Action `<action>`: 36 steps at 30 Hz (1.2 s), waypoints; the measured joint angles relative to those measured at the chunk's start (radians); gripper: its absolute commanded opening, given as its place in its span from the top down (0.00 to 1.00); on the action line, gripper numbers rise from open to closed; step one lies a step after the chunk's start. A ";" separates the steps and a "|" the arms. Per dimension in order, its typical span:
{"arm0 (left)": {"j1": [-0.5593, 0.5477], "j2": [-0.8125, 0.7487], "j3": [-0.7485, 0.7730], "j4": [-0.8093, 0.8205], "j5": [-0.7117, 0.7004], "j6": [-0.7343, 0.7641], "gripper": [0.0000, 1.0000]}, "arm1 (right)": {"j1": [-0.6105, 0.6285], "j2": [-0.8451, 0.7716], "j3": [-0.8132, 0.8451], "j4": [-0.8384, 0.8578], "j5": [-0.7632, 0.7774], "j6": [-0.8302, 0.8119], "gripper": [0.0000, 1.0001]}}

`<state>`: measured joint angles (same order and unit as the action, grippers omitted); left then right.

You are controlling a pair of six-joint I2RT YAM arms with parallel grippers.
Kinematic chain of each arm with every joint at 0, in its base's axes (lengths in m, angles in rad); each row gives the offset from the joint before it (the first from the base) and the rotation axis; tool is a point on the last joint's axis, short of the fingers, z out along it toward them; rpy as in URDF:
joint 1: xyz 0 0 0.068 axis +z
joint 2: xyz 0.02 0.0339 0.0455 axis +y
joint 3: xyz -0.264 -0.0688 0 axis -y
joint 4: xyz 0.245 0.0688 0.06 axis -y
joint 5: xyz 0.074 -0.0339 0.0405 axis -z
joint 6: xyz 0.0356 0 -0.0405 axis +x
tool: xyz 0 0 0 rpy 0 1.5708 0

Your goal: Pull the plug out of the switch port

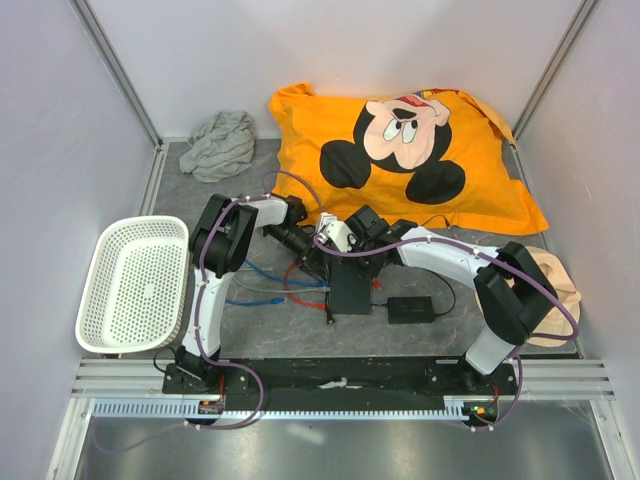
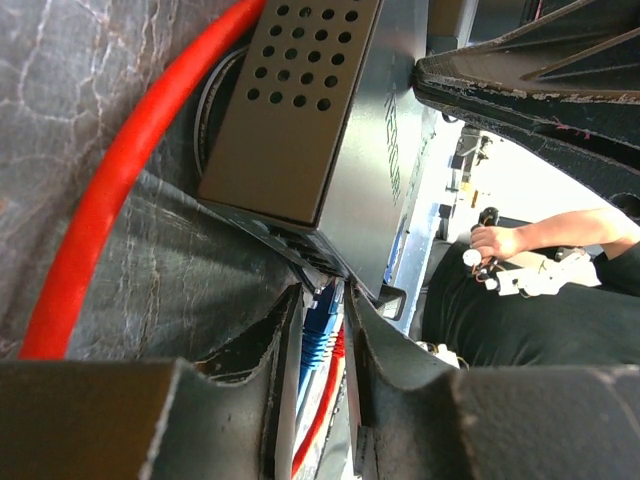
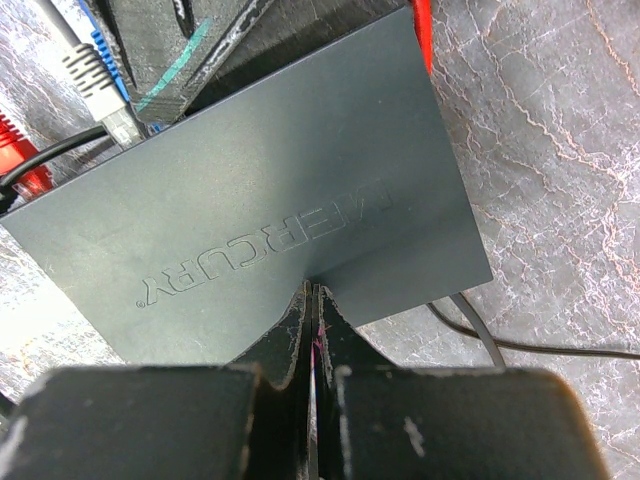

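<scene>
The switch (image 1: 352,294) is a flat black box marked MERCURY (image 3: 270,210), lying mid-table with cables plugged into its left edge. In the left wrist view its perforated face (image 2: 295,110) shows. My left gripper (image 1: 312,254) (image 2: 325,325) is shut on the blue plug (image 2: 322,318) at the switch's port edge, with a red cable (image 2: 120,180) beside it. My right gripper (image 1: 345,262) (image 3: 313,292) is shut and empty, its tips pressed down on the switch's top. A grey plug (image 3: 95,75) and a blue plug (image 3: 100,45) show at the far edge.
A black power brick (image 1: 411,309) lies right of the switch with its cord. Blue and red cables (image 1: 262,272) trail to the left. A white basket (image 1: 135,285) stands at the left, an orange pillow (image 1: 400,150) and a grey cloth (image 1: 220,145) at the back.
</scene>
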<state>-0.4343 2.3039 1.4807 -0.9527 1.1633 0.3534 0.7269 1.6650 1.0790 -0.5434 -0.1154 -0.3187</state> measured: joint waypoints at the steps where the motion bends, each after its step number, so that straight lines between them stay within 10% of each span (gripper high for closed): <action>1: 0.000 0.001 0.000 -0.001 0.001 0.002 0.76 | 0.000 0.000 0.000 0.000 0.000 0.000 1.00; 11: 0.000 0.011 0.003 -0.015 0.025 0.017 0.98 | 0.000 0.002 0.001 -0.003 0.000 0.000 1.00; 36: 0.007 0.016 -0.042 0.002 0.061 0.056 0.98 | 0.002 -0.014 -0.029 0.028 -0.007 0.000 1.00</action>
<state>-0.4271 2.3199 1.4391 -0.9508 1.2247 0.4095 0.7284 1.6505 1.0504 -0.5152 -0.1223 -0.3191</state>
